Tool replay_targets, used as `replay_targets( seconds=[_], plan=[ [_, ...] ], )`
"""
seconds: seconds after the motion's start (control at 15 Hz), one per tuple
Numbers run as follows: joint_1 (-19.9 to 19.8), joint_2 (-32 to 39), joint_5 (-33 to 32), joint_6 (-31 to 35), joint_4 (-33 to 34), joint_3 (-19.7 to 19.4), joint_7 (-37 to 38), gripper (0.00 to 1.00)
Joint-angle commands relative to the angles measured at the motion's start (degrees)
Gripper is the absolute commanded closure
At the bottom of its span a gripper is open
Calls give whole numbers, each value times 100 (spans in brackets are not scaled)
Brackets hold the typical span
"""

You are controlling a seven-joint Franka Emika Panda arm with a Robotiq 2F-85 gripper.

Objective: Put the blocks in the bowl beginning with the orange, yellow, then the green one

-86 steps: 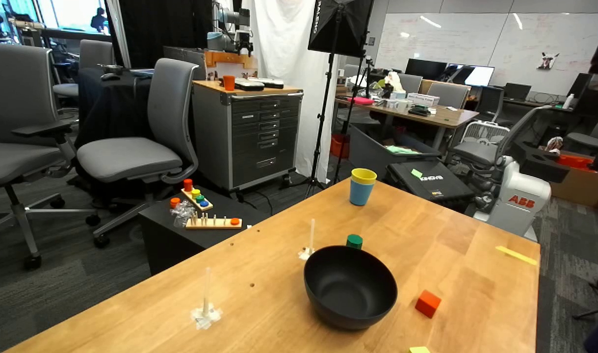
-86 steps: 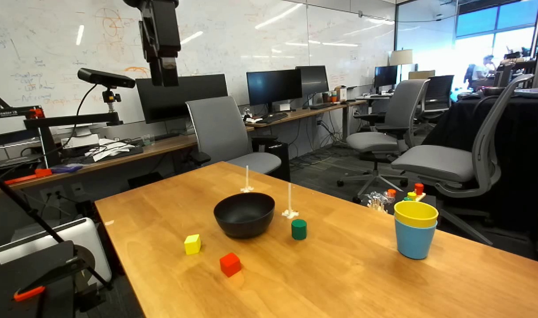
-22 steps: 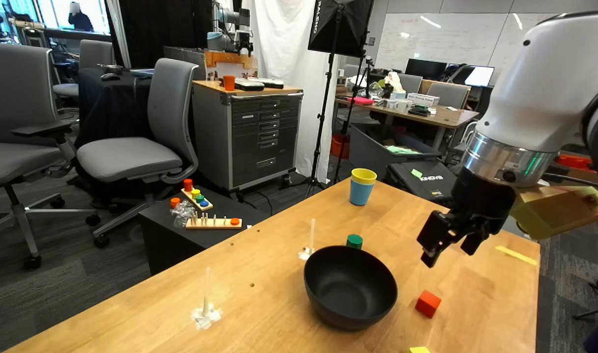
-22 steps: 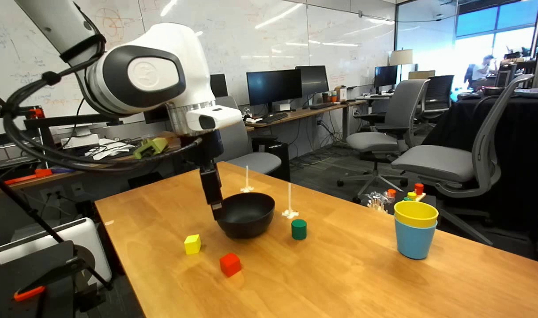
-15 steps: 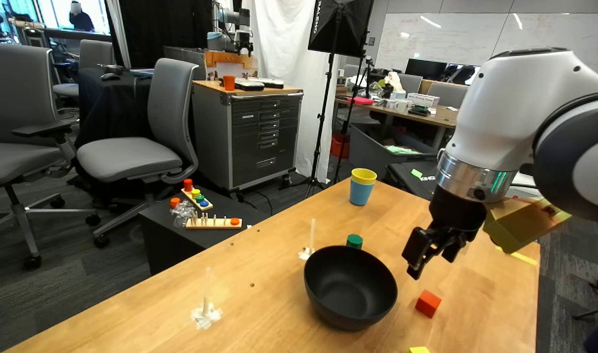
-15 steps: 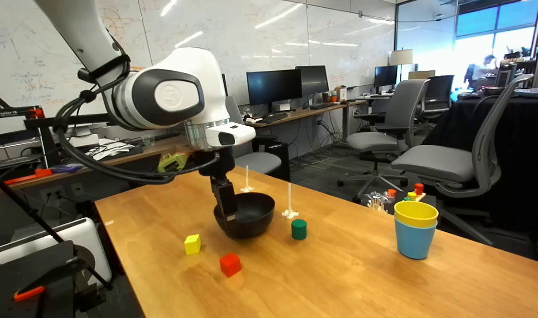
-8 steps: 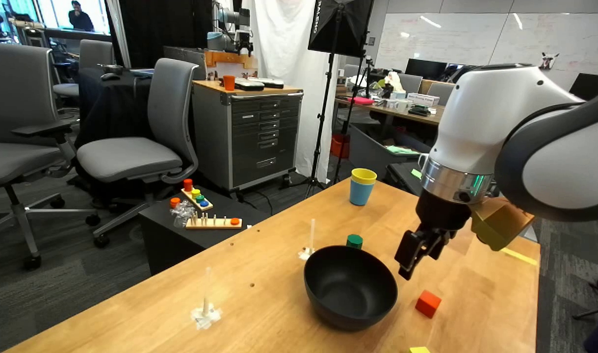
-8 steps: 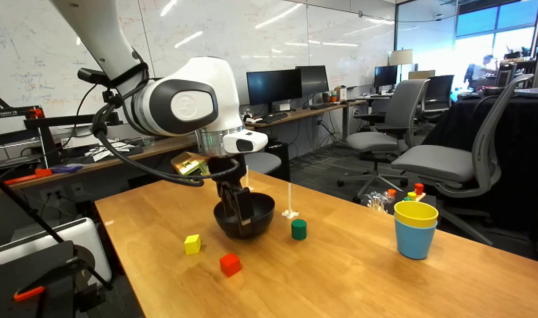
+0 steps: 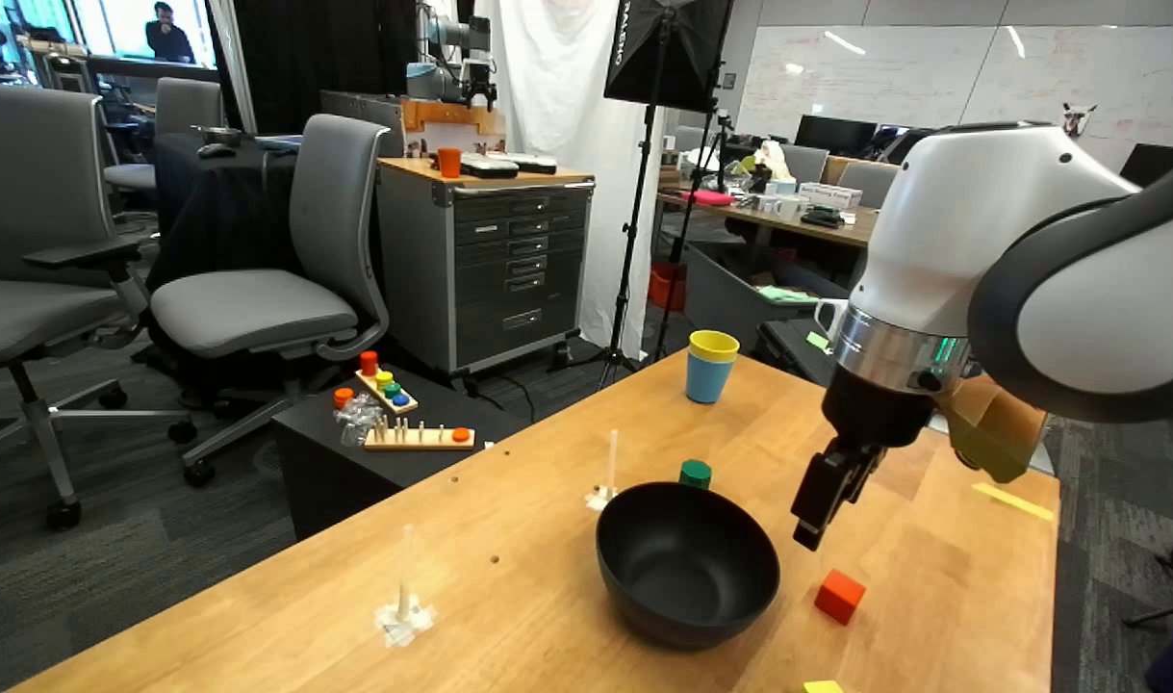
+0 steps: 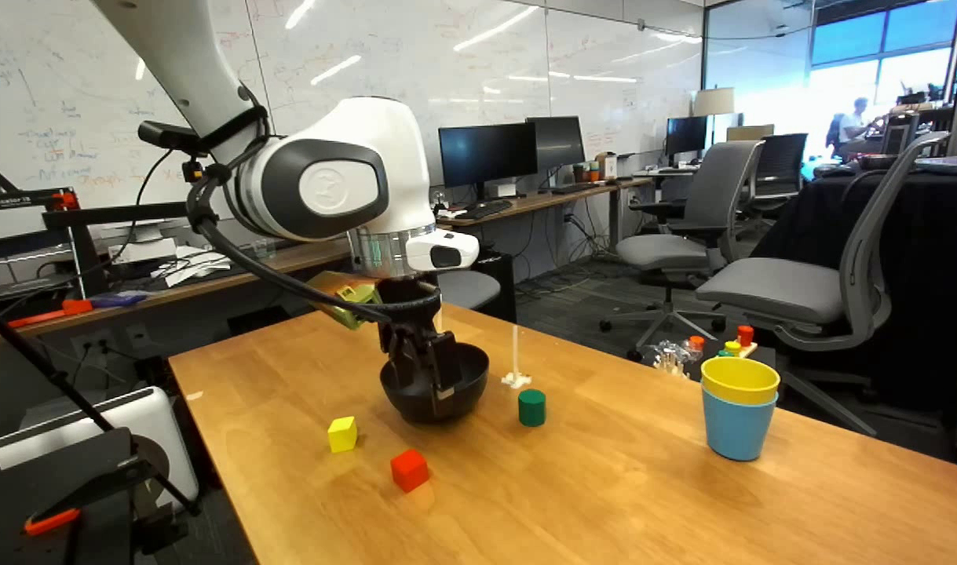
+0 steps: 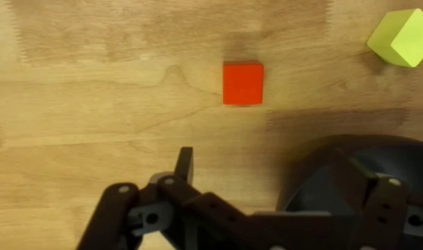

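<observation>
The orange-red cube (image 9: 840, 597) sits on the table beside the black bowl (image 9: 687, 616). It also shows in an exterior view (image 10: 410, 470) and in the wrist view (image 11: 243, 83). The yellow cube (image 10: 342, 434) lies near it, is cut by the frame edge in an exterior view (image 9: 822, 687), and shows at the wrist view's upper right (image 11: 400, 38). The green block (image 10: 531, 408), round like a short cylinder, stands beside the bowl and is out of the wrist view. My gripper (image 11: 263, 154) is open and empty, above the table between bowl and orange-red cube; one finger overlaps the bowl in the wrist view.
Two thin upright sticks are taped to the table; one (image 10: 516, 353) stands near the bowl and green block, another (image 9: 405, 573) farther off. A yellow cup (image 9: 713, 344) sits in a blue cup (image 9: 709, 377). A yellow strip (image 9: 1012, 500) lies near a table edge.
The arm has come into view and lowered over the table near the bowl. In the last half second the gripper has turned slightly. The blocks and bowl have not moved.
</observation>
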Motion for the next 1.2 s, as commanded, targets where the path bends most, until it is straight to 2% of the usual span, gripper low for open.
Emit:
replay_targets(
  seconds=[0.0,0.6,1.13],
  plan=[
    [-83,-74,57,98,-192,-26,-375,0],
    [-108,140,30,347,-347,-95,-474,0],
    [-76,645,-8,579,-159,-168,-422,0]
  ],
)
